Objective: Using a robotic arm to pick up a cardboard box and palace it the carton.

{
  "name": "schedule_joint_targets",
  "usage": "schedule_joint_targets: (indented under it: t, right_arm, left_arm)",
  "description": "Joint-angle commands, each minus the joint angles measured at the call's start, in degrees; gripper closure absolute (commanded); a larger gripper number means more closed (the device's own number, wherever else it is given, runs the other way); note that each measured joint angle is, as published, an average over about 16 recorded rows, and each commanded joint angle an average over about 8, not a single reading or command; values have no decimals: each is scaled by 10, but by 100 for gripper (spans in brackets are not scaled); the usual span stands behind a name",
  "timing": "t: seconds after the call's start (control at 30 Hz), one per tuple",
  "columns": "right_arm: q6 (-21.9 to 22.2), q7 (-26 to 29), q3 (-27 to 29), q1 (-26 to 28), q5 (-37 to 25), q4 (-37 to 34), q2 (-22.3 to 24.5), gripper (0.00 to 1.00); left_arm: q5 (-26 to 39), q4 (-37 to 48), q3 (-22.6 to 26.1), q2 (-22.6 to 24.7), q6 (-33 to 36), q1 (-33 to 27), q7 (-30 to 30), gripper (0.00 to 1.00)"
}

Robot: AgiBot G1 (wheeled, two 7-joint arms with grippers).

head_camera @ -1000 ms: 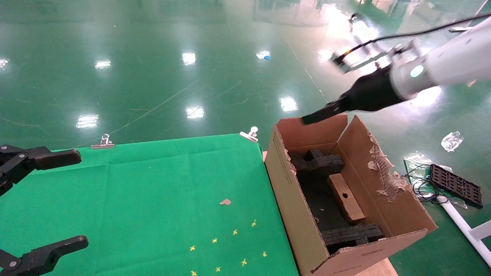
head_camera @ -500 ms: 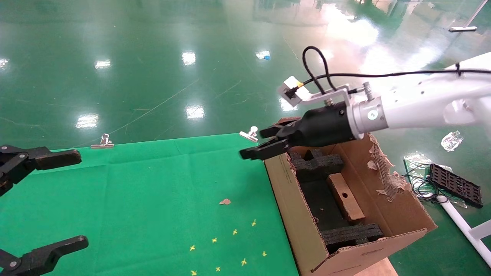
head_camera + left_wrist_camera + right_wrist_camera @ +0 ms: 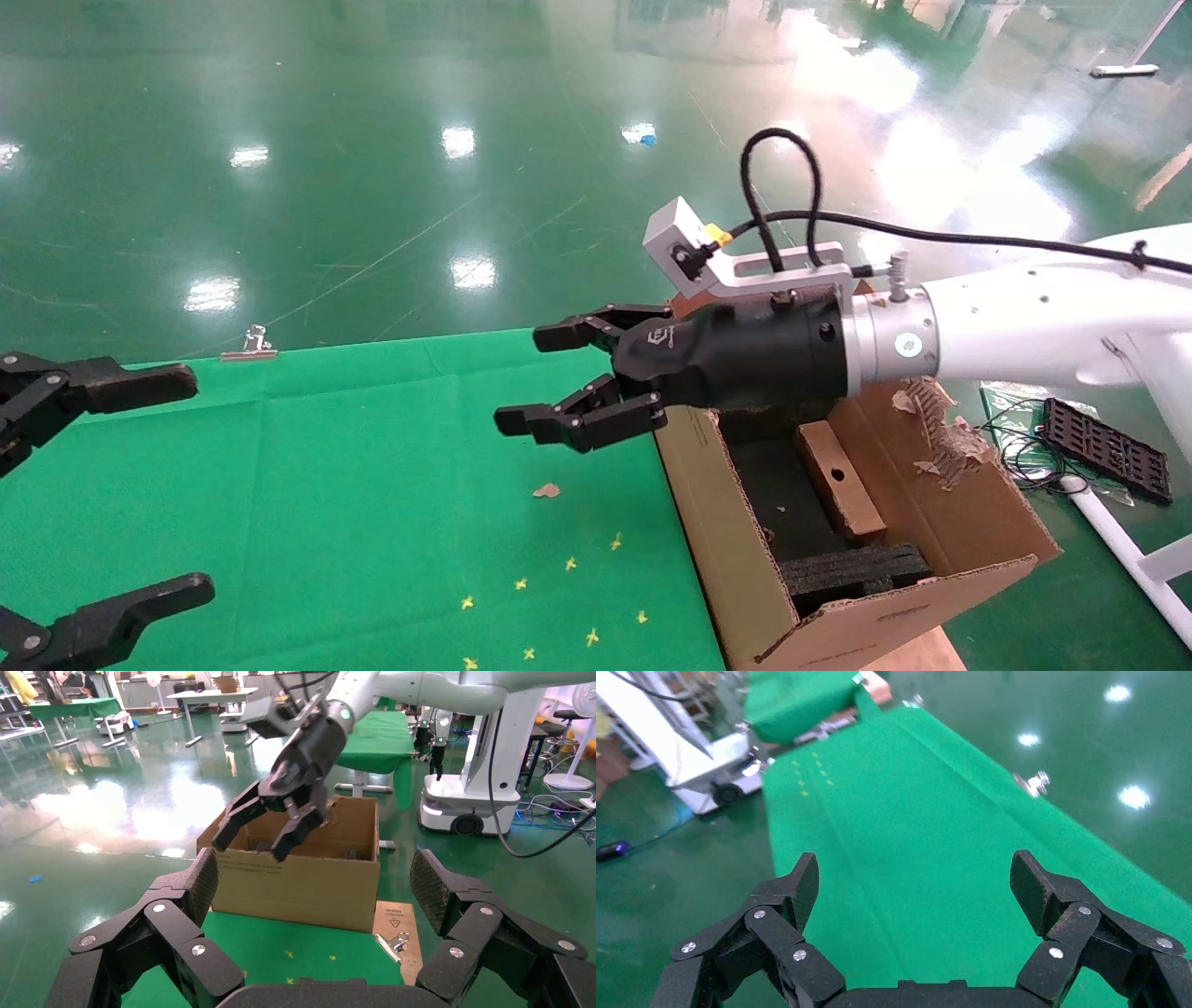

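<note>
Since the right gripper was up over the far end of the carton a sec ago, the robotic arm has swung up a little and across toward the robot's left; it now reaches out past the carton's near wall, over the green cloth table. Fingers spread apart, nothing betw. them; the right wrist view shows only green cloth under the open jaws.

The cardboard box already lies inside the carton, on the dark foam floor betw. two black foam blocks, well apart from the gripper. Judged from that, the placing looks done and the arm is prob. pulling back w/o a load.

Box's long axis runs along the carton's length, from the far end toward the near one. It leans on an edge, the narrow face w/ the round hole turned up.

Left gripper sits parked at the table's left edge, fingers wide apart, empty.
</note>
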Motion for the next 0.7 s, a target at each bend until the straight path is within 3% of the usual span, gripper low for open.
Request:
schedule_joint_targets:
  t: [0.03, 0.7]
  right_arm:
    - [-4, -10, 28, -22, 10, 24, 6, 0]
    - [-43, -98, 279, -227, 96, 240, 59, 0]
  left_arm:
    - [0, 0, 0, 0, 0, 0, 0, 0]
    - [0, 0, 1, 0, 0, 0, 0, 0]
